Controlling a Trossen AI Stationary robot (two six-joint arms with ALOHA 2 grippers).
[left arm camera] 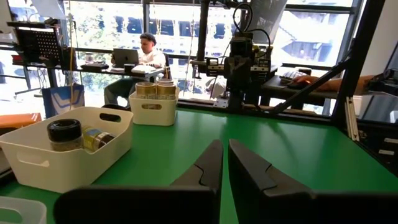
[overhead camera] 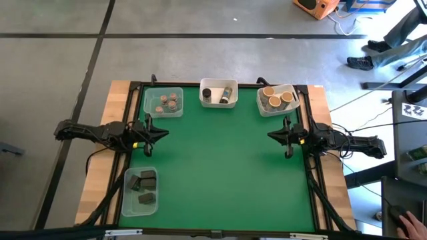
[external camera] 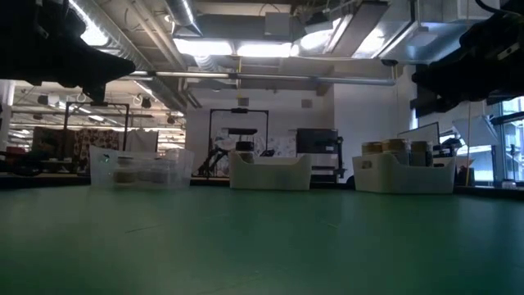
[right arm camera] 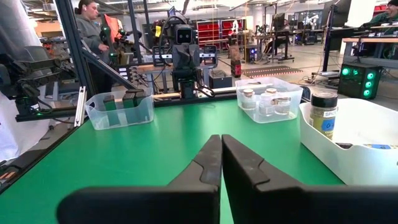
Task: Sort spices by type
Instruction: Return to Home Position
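In the high view, the left gripper (overhead camera: 164, 132) is hovering over the left edge of the green desk (overhead camera: 220, 173) and the right gripper (overhead camera: 271, 135) over the right edge, pointing at each other and well apart. Four bins are holding the spices. A clear bin (overhead camera: 163, 112) at the far left is carrying grey-brown-lidded jars (overhead camera: 169, 101). A middle white bin (overhead camera: 219, 105) is carrying a dark-lidded jar (overhead camera: 207, 93) and a lying bottle (overhead camera: 227, 93). A right white bin (overhead camera: 265, 111) is carrying tan-lidded jars (overhead camera: 275, 99). A near-left clear bin (overhead camera: 130, 207) is carrying dark blocky containers (overhead camera: 145, 187).

In the low view, the three far bins are standing in a row across the back of the desk, with both arms showing only as dark shapes at the upper corners.

In the left wrist view, the left fingers (left arm camera: 208, 168) are lying almost together with only a thin slit between them, gripping nothing. The middle white bin is sitting near, the right white bin beyond it, and a person (left arm camera: 146, 53) is sitting at a laptop behind.

In the right wrist view, the right fingers (right arm camera: 205, 165) are pressing together, empty. Both clear bins are sitting across the desk, the dark-lidded jar is standing upright in the white bin nearby, and another person (right arm camera: 93, 31) is standing beyond.
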